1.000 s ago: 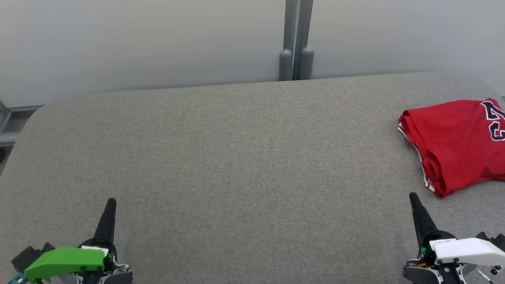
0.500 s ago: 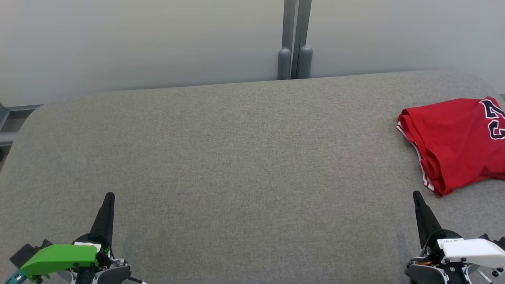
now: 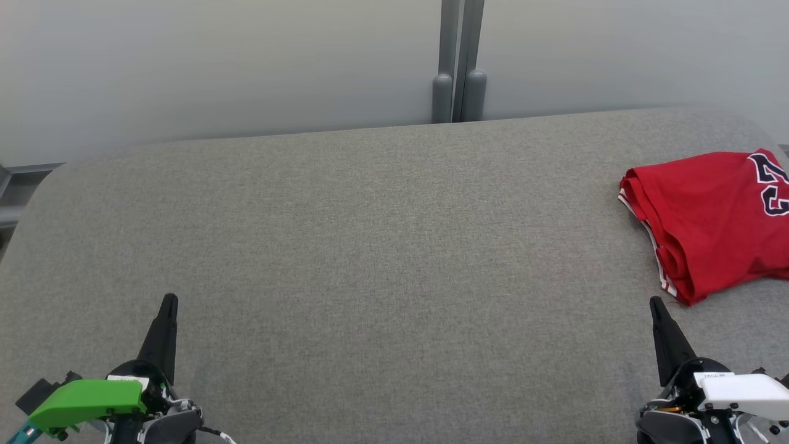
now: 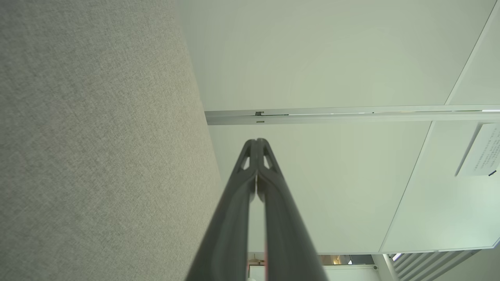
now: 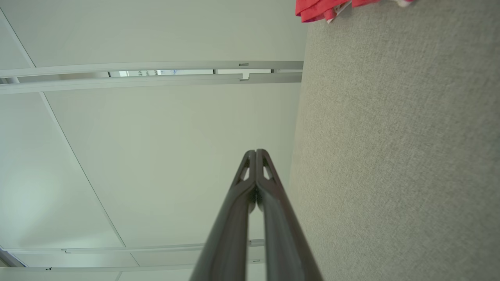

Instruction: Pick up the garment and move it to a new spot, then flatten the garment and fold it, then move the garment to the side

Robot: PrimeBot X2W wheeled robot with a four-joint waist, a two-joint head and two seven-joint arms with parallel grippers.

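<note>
Pad (image 3: 382, 246) w/ jersey (image 3: 709, 216) at its right end; L gripper (image 3: 168, 300) & R gripper (image 3: 655, 302) both clenched, empty.
Nearest us, L gripper sits lower left and R gripper lower right, each w/ fingers pressed tight together, tips over bare grey pad, nothing between them. Just past R gripper's tip, near but apart, we see the red jersey lying folded on the pad, white trim at its near edge, dark number up top, right part cut off by frame. Behind the pad: pale wall (image 3: 216, 68) w/ grey post (image 3: 459, 61).

A grey fabric-covered table (image 3: 370, 246) carries a red garment (image 3: 709, 222), seemingly folded, near its right edge.
</note>
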